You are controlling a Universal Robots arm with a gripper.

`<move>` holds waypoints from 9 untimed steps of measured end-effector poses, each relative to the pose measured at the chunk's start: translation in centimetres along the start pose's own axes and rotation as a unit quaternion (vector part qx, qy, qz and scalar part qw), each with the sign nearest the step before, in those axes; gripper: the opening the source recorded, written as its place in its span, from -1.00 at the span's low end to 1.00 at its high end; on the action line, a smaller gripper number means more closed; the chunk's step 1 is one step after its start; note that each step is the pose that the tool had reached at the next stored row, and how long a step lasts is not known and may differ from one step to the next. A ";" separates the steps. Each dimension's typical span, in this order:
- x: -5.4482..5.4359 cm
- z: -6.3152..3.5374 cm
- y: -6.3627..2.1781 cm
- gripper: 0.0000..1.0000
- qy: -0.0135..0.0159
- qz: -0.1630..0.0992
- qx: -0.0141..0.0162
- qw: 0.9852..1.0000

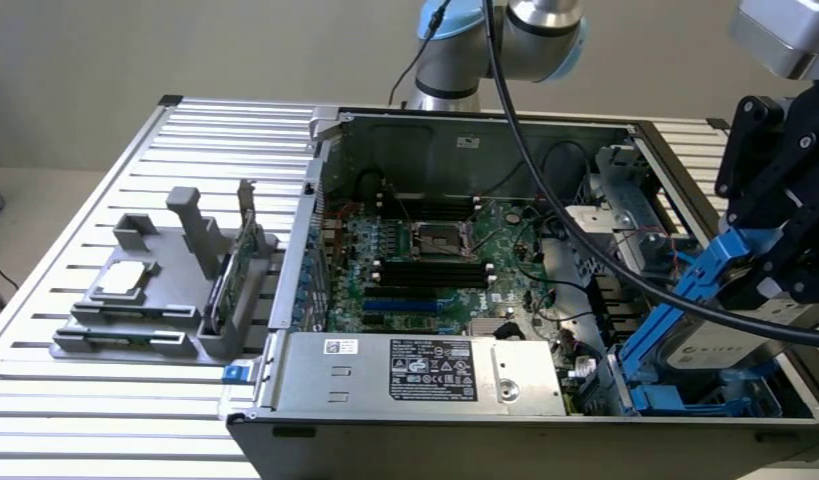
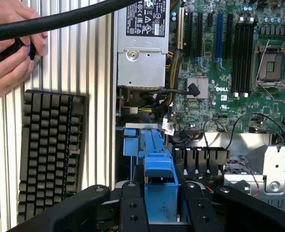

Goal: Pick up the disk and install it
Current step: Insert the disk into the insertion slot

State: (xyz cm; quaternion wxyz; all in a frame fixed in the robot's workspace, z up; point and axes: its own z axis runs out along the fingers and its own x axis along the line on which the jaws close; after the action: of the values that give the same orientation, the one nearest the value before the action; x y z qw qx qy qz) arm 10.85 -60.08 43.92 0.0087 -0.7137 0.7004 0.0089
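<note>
Your claw [image 1: 780,262] is pinching the disk [image 1: 724,345] by its blue carrier [image 2: 158,166] — in the wrist view the two black fingers [image 2: 133,208] press on either side of the blue plastic. The disk hangs tilted over the drive bay [image 1: 696,400] at the exterior view's right end of the open computer case [image 1: 463,128]. Its lower end is close to the blue rails there; I cannot tell whether it touches them.

Expect the disk to feel dense and rigid for its size, and treat it as fragile: a knock against the metal case could harm it. The carrier is probably the weaker part, smooth plastic that may flex or slide under a tilted load. Its side rails look like the right place to hold, not the labelled face.

Much is hidden from you. The claw's upper body is cut off at the exterior view's edge, and the bay's floor and any connector sit out of sight under the disk. A thick black cable [image 2: 60,20] crosses a person's hand [image 2: 9,58] near the keyboard [image 2: 48,145] on the table [image 1: 62,400] — and in the exterior view it covers part of the disk's face.
</note>
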 end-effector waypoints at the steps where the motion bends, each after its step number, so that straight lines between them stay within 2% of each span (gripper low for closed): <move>1: 0.0 0.05 0.00 -0.35 0.000 0.000 0.000 1.000; 9: 0.0 0.46 -0.10 -0.35 0.000 -0.002 0.000 1.000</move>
State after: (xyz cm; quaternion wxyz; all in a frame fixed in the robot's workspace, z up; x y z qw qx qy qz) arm 10.95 -60.08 43.46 0.0087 -0.7147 0.6993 0.0089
